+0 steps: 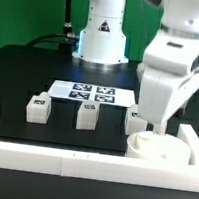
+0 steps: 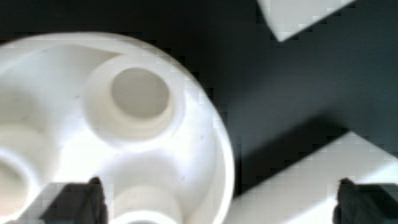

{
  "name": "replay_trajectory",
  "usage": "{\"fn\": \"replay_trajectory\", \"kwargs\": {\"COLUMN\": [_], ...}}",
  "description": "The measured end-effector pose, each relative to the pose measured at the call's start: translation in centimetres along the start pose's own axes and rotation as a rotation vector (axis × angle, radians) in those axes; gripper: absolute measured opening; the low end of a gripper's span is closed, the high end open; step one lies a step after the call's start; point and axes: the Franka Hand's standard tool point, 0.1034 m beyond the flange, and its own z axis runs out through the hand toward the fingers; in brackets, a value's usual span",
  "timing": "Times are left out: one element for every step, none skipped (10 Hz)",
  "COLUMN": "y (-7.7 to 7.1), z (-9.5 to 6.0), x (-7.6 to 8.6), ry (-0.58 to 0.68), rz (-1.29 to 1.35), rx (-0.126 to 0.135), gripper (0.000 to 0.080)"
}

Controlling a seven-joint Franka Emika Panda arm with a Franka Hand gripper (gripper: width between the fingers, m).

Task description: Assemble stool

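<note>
The round white seat disc [image 1: 154, 148] lies on the black table at the exterior view's front right, close to the border rail. My gripper [image 1: 151, 128] hangs just above it, partly hiding it. In the wrist view the seat disc [image 2: 107, 120] fills much of the picture and shows a round hole [image 2: 139, 90]. My gripper [image 2: 222, 205] is open wide. One dark fingertip [image 2: 75, 200] is over the disc and the other [image 2: 370, 200] is off its rim. Three blocky white legs with tags stand in a row: one [image 1: 36, 108], a second [image 1: 85, 115], and a third [image 1: 135, 119] partly hidden by my arm.
The marker board [image 1: 88, 91] lies behind the legs. The long white border rail [image 1: 70, 162] runs along the front and both sides; parts of it show in the wrist view [image 2: 329, 155]. The robot base [image 1: 100, 37] stands at the back.
</note>
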Motion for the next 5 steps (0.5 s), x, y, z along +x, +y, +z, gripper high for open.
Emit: {"fn": "replay_trajectory", "kwargs": {"y": [0.5, 1.3, 2.3, 2.7, 2.9], "z": [-1.0, -1.3, -1.5, -1.3, -1.1], "x": [-0.4, -1.6, -3.2, -4.3, -5.2], "ry": [0.000, -0.002, -0.010, -0.019, -0.020], "rz": [0.012, 0.035, 0.064, 0.078, 0.091], "rx": [-0.011, -0.019, -0.025, -0.026, -0.030], "gripper": [0.0648, 0.0648, 0.0649, 0.0649, 0.0649]}}
